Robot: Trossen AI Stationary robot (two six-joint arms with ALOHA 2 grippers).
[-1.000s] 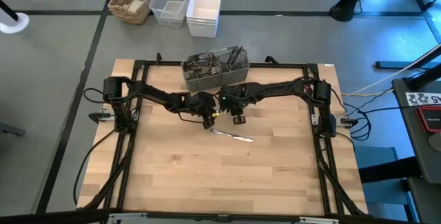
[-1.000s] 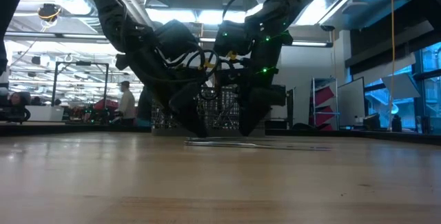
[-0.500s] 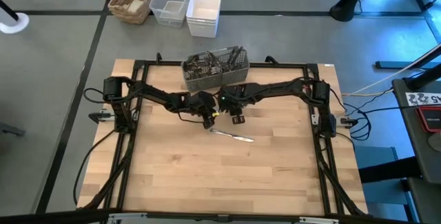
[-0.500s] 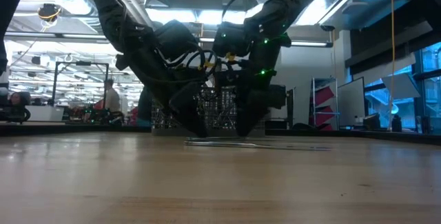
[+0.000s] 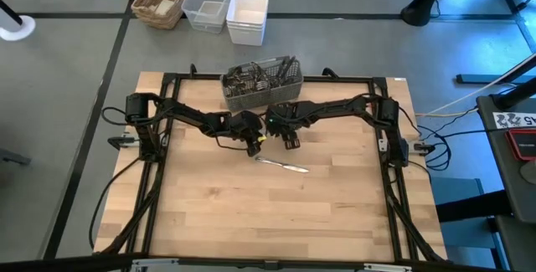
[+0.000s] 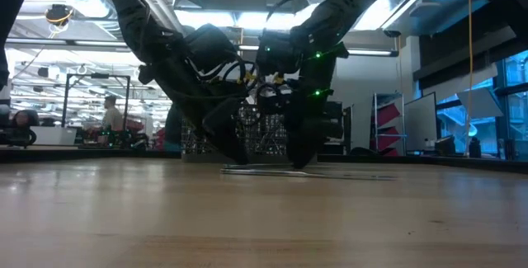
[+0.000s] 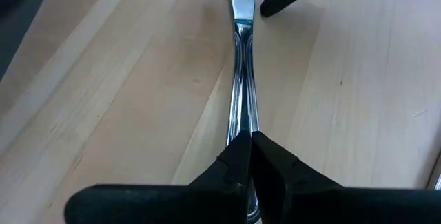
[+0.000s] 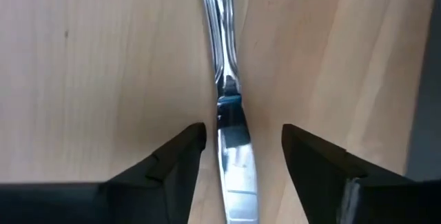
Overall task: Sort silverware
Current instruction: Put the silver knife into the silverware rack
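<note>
Your left gripper [image 7: 247,156] was clamped on the handle of a thin, shiny table knife [image 5: 282,165], lying flat near the middle of the pale wooden table [image 5: 251,213]. Your right gripper [image 8: 238,151] straddled its blade, fingers apart. The smooth metal could slip or pivot if lifted.

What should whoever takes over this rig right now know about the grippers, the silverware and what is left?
Left gripper: shut on the handle of the shiny silver table knife, which lies flat on the light wooden table.
Right gripper: open, fingers either side of the knife's blade end, not gripping.
Grey mesh metal caddy at the table's far edge already holds silverware.
Done: rest of the silverware is in the caddy, except a second knife still on the table beside this one.
Left: close the right gripper on this knife, let go with the left, then place both knives in the caddy.
</note>
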